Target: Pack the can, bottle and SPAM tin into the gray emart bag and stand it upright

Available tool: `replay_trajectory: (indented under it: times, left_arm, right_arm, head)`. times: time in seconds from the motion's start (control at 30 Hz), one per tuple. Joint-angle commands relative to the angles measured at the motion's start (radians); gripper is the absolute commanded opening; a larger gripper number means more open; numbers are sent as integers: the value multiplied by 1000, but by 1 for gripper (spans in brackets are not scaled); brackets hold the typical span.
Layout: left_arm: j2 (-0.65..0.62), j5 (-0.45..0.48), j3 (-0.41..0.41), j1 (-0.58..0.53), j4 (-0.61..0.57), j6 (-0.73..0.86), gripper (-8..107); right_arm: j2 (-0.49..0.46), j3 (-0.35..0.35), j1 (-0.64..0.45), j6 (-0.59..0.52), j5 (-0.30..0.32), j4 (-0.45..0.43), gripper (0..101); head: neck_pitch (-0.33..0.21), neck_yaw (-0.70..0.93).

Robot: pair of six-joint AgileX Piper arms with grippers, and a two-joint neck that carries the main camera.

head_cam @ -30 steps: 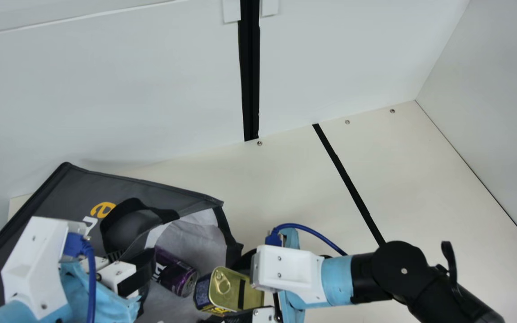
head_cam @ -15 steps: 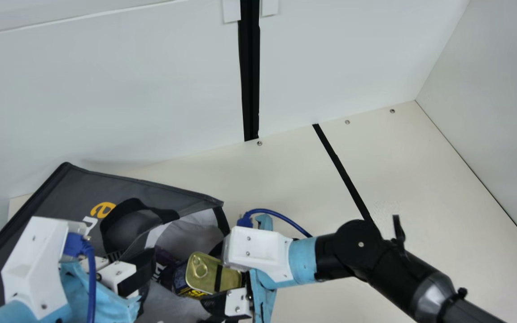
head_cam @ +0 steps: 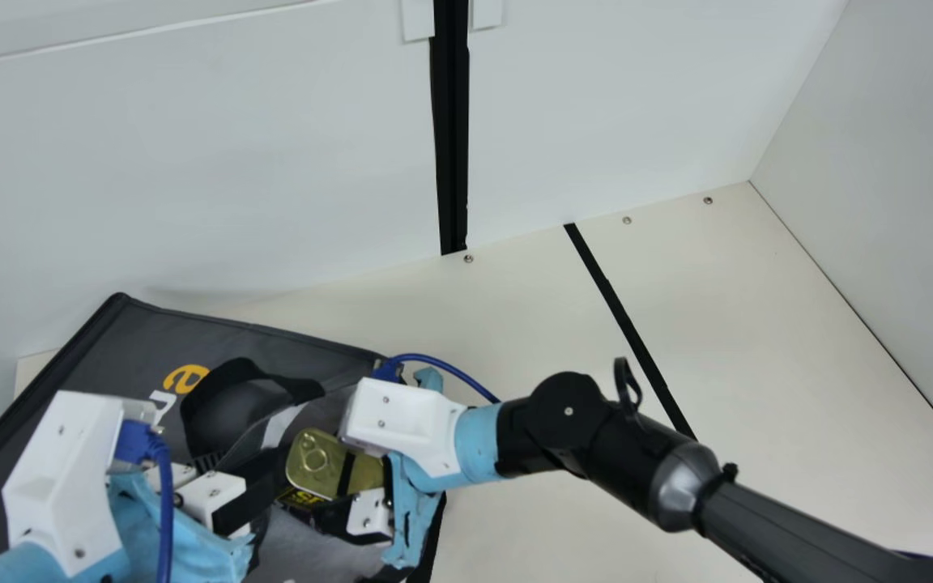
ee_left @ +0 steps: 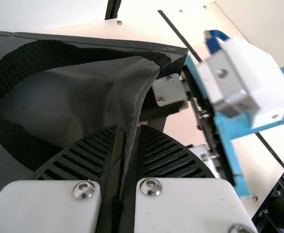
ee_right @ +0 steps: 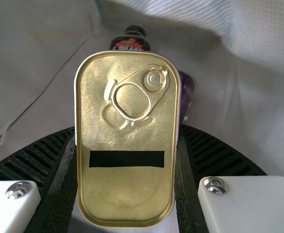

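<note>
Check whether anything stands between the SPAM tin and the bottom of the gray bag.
Yes: the bottle and the purple can lie deeper in the bag, beyond the tin, and may stop it short.

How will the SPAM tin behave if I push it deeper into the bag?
The SPAM tin looks like rigid metal, so should hold its shape. Its smooth surface may slip, and its flat faces suggest sliding rather than rolling.

Main view, eight o'clock: upside-down yellow "e", partly covered white letter, on gray emart bag (head_cam: 134, 344). Seven o'clock: yellow "S", on SPAM tin (head_cam: 315, 460). Right wrist view, twelve o'clock: bottle (ee_right: 130, 43), white print too small.
</note>
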Motion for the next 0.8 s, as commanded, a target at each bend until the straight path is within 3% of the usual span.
replay_trajectory:
  times: [0.0,0.27,0.77]
  left_arm:
    - [0,0,0,0,0,0,-8]
    - [0,0,0,0,0,0,-8]
    - [0,0,0,0,0,0,-8]
  right_arm:
    - [23,-20,13,9,-15,-2,0]
    - [86,-79,62,49,-78,-2,0]
    - [118,-117,100,116,-159,-26,50]
  head:
    - [-23,-2]
    - [-23,-2]
    - [-23,-2]
